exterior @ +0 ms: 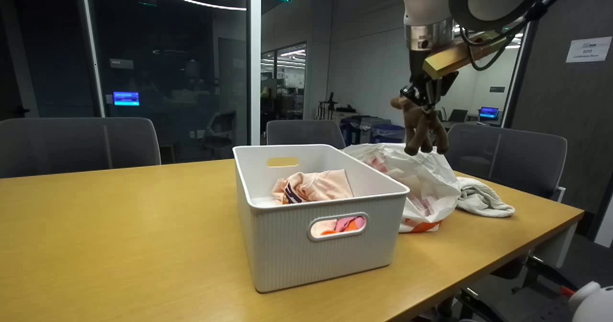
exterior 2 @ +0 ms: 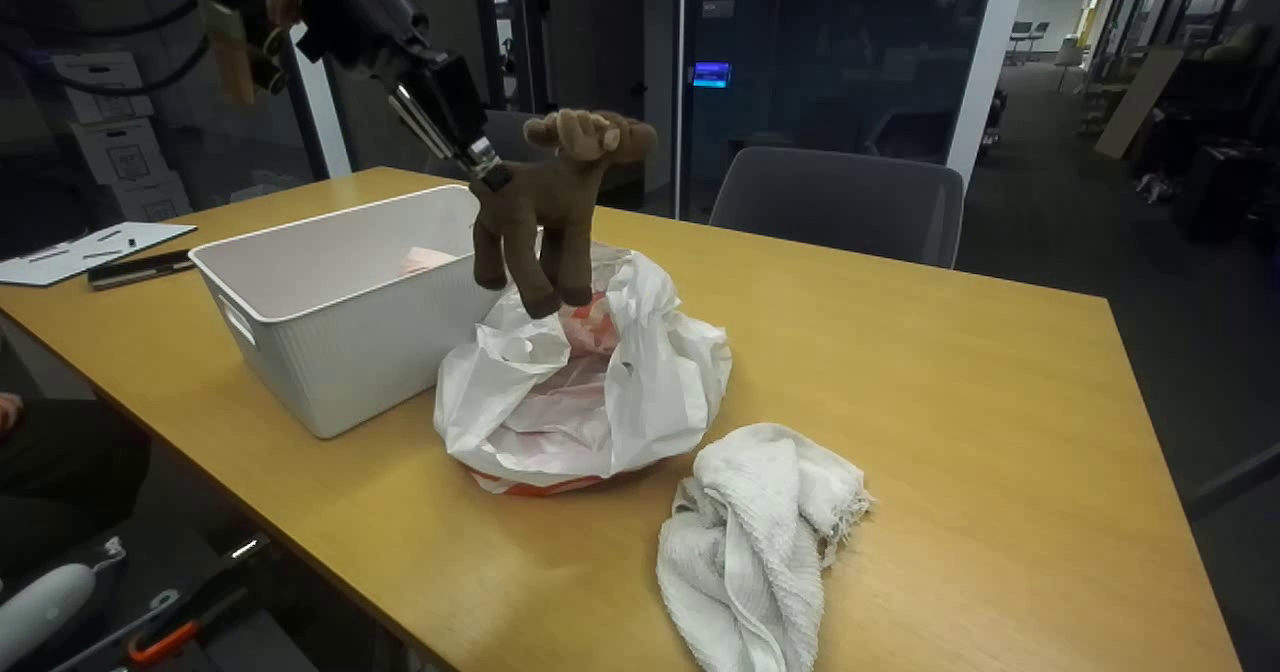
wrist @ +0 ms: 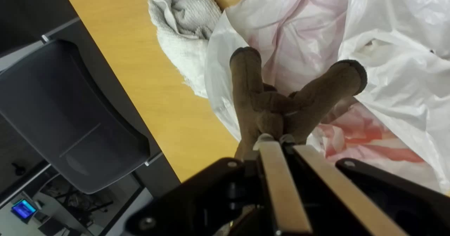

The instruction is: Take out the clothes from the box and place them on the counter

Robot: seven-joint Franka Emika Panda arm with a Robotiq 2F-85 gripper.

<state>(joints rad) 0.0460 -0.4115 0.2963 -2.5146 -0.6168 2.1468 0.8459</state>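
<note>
Brown plush toy moose (exterior 2: 542,202) hanging over crumpled white plastic bag (exterior 2: 655,382)
Black gripper (wrist: 276,139), jaws nearly together, pinches its rump; tan wooden counter (exterior 2: 930,382) shows just beside

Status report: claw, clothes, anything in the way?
Claw shut on brown plush moose, aloft. Peach cloth in the box. White plastic bag on the counter beneath moose, may block set-down.

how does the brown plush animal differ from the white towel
The plush animal is brown; the towel is white. The plush animal hangs from the pincer, off the counter; the towel lies crumpled on the counter. The plush animal has legs; the towel has a fringed edge. Both look soft.
</note>
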